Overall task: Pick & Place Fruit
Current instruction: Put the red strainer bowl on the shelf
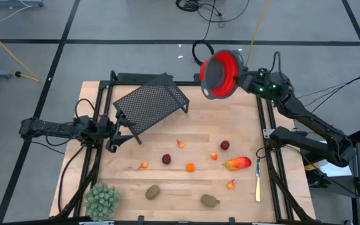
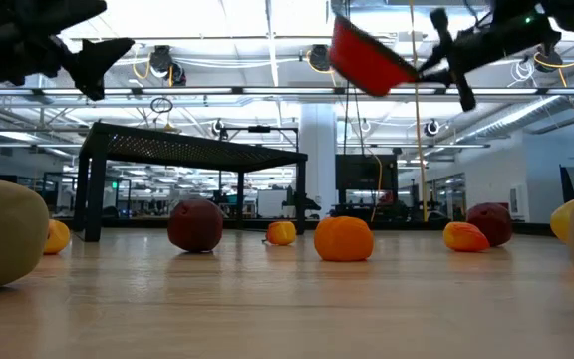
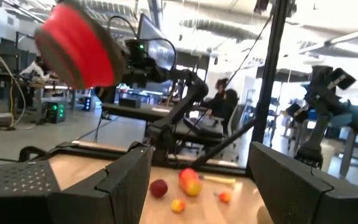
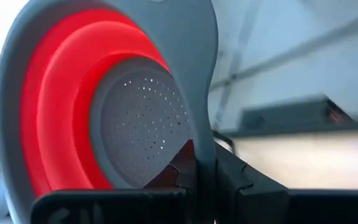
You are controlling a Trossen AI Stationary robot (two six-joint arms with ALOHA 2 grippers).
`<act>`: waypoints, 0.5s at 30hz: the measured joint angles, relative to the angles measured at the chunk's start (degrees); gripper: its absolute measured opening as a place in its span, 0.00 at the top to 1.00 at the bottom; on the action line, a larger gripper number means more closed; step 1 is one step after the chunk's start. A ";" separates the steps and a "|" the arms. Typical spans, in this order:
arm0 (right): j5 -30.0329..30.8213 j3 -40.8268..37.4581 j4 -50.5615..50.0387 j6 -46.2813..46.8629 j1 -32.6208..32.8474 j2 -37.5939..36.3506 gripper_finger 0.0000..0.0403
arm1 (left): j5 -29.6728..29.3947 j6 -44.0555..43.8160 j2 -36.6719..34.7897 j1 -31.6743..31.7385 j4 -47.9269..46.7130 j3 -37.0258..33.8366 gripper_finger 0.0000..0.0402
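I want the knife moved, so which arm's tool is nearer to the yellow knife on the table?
Right. The yellow knife lies at the table's right edge; the right tool, holding the red colander, hangs beyond the far edge on that side. The left tool sits across the table, by the mesh rack.

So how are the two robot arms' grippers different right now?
The right gripper is shut on the red colander, holding it tilted in the air above the table's far edge; the left gripper is open and holds nothing. The right one sits high at the back right, the left one by the black mesh rack on the left. Both are dark and two-fingered.
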 joint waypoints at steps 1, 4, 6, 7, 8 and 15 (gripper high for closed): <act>-0.17 0.02 2.08 -2.10 0.45 -0.15 0.98 | -0.01 -0.24 0.00 -0.01 0.68 0.00 0.33; -0.20 0.02 7.20 -9.21 1.94 -0.19 0.98 | -0.02 -0.37 0.00 -0.01 1.62 0.00 0.33; -0.20 0.02 9.85 -13.94 2.92 -0.16 0.98 | -0.02 -0.44 -0.02 -0.01 2.42 0.00 0.33; -0.20 0.02 10.87 -15.82 3.36 -0.18 0.98 | -0.02 -0.56 -0.02 -0.02 2.68 0.00 0.33; -0.22 0.04 11.63 -17.56 3.72 -0.18 0.98 | -0.02 -1.23 -0.02 -0.02 2.81 0.00 0.33; -6.14 0.04 16.79 -29.85 4.51 -0.07 0.98 | -0.04 -8.67 0.02 0.00 4.68 0.00 0.33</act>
